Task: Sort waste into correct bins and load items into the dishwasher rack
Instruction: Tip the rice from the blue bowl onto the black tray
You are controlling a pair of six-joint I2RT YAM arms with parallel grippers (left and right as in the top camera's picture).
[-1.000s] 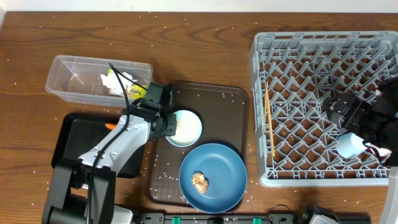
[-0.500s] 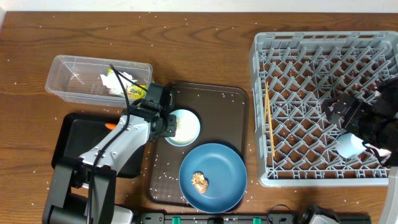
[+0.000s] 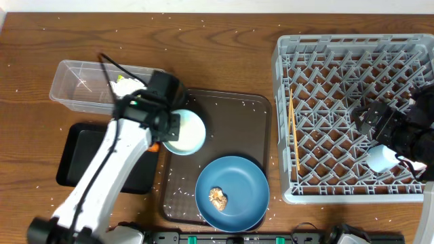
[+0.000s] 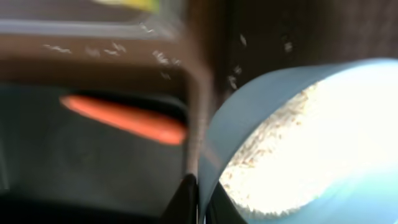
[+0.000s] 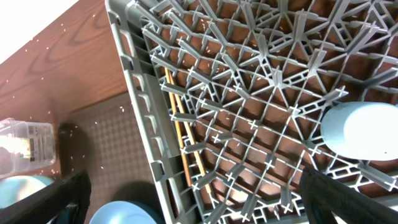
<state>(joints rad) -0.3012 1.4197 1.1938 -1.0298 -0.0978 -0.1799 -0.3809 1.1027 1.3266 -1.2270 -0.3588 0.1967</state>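
My left gripper (image 3: pixel 169 129) is shut on the rim of the small pale bowl (image 3: pixel 186 133) and holds it above the left edge of the brown serving tray. The left wrist view shows my fingers (image 4: pixel 199 194) pinching the bowl's rim (image 4: pixel 249 118), rice grains (image 4: pixel 261 165) inside, and the orange carrot (image 4: pixel 124 118) in the black tray (image 4: pixel 56 162). The yellow-green wrapper (image 3: pixel 124 80) lies in the clear tub (image 3: pixel 78 85). The blue plate (image 3: pixel 234 193) holds the brown food lump (image 3: pixel 218 197). My right gripper (image 3: pixel 373 122) is open over the dishwasher rack (image 3: pixel 352 51), near the light-blue cup (image 3: pixel 381 158).
The brown serving tray (image 3: pixel 234 115) lies between the bins and the rack. The black tray (image 3: pixel 81 163) sits left of it, partly under my arm. Yellow chopsticks (image 3: pixel 293 132) lie in the rack's left side. Rice grains are scattered over the table.
My left arm has risen and swung left, carrying the bowl up and toward the serving tray's left edge. The right arm has not moved.
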